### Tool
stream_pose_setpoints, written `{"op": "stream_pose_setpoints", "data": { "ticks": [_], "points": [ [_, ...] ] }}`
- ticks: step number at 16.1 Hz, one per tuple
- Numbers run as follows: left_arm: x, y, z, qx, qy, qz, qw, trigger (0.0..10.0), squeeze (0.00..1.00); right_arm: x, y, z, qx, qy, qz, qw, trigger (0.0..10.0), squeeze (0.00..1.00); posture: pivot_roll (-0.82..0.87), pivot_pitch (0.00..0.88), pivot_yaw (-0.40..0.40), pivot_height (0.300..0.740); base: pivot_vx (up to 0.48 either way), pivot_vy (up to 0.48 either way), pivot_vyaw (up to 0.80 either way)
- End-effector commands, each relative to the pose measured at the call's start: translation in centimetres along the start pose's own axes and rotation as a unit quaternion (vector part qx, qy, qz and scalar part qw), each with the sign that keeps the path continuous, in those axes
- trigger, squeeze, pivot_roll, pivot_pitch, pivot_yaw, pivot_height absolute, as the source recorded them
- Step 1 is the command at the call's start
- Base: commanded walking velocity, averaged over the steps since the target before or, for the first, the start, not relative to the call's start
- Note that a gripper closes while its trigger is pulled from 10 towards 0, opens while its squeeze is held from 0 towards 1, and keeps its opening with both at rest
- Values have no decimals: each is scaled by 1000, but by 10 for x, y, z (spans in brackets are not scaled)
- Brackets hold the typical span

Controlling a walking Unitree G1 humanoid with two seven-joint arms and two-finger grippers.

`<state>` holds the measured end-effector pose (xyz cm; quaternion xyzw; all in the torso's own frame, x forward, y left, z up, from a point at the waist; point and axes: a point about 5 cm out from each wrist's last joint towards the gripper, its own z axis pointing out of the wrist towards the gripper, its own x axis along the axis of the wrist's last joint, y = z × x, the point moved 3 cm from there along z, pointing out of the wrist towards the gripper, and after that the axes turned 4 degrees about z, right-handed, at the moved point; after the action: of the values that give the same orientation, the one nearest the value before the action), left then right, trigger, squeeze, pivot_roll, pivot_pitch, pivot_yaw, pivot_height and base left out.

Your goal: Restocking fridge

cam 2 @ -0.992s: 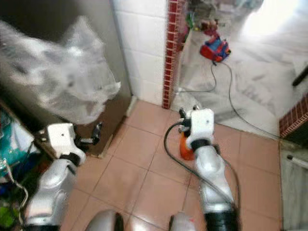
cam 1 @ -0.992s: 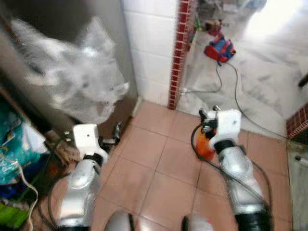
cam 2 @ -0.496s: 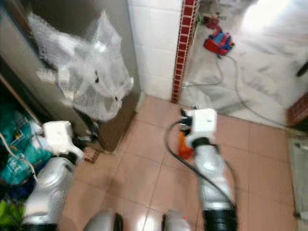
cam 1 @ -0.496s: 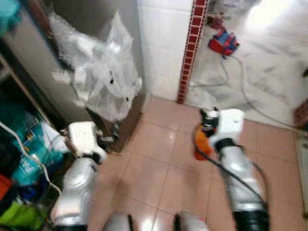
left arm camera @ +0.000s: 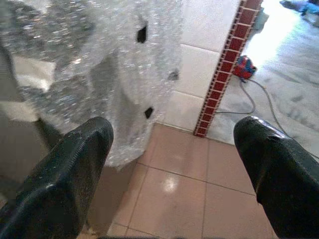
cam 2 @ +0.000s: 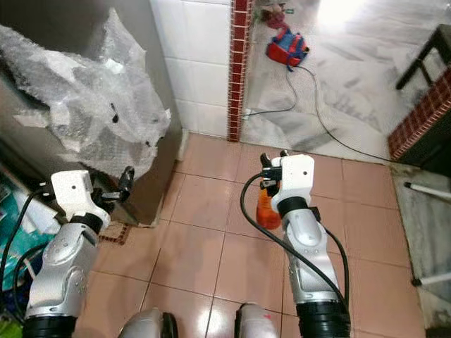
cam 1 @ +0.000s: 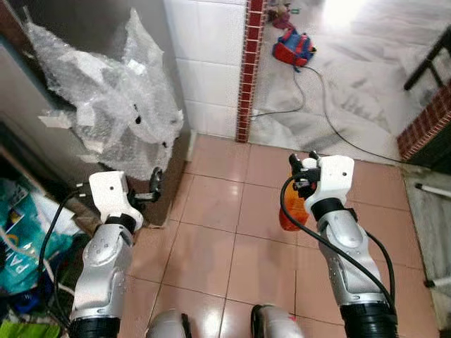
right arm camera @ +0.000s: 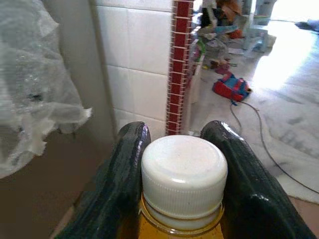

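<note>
Head views: right gripper (cam 1: 304,163) is hanging over the tiled floor (cam 1: 211,246), fingers clamped on an orange bottle (cam 1: 290,211) that is dangling below the wrist, mostly hidden behind the arm and its black cable. Left gripper (cam 1: 153,184) is sitting close to the steel fridge (cam 2: 77,42), just under the bubble wrap (cam 1: 113,105) taped to its side; fingers are too small here to judge. Clutter of bags (cam 1: 25,232) is lying at the robot's left, cut off by the frame edge. A white tiled wall (cam 1: 208,63) with a red brick strip (cam 1: 248,70) is standing ahead; beyond it a red-blue object (cam 1: 292,46) with a cord trailing over pale flooring, too small to identify.

Left wrist view: fingers (left arm camera: 65,179) are standing wide apart, gripping nothing; bubble wrap is hanging straight ahead, blocking the fridge side.

Right wrist view: both fingers (right arm camera: 122,169) are pressing either side of the bottle's white cap (right arm camera: 183,172); the body below is cut off
</note>
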<state>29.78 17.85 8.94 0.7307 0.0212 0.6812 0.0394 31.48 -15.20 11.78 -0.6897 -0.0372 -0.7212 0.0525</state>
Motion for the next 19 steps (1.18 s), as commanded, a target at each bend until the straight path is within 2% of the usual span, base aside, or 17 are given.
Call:
{"op": "stream_pose_setpoints", "data": {
  "ticks": [1,7,9,11,15,19],
  "points": [
    [-4,-6,-1,11,-8,14,1000,10000,0,6,-4,1,9,16,2,1000,10000,0,17,98,39,740,0,480,0],
    [-3,-3,-1,10,3,22,1000,10000,0,6,-6,1,7,19,1,1000,10000,0,21,94,41,740,0,480,0],
    [2,-5,-1,16,24,47,998,10000,0,7,-4,1,6,20,-2,1000,10000,0,21,94,40,740,0,0,0],
    [1,-3,-1,10,20,35,999,10000,0,7,-1,2,2,20,-3,1000,10000,0,19,93,41,740,0,0,0],
    [2,-3,-3,19,31,47,998,10000,0,3,-4,-1,3,13,6,1000,10000,0,18,96,48,740,0,0,0],
    [4,-9,-1,28,36,52,998,10000,0,2,-10,-1,14,11,10,1000,10000,0,25,99,46,740,412,0,298]
  ]
}}
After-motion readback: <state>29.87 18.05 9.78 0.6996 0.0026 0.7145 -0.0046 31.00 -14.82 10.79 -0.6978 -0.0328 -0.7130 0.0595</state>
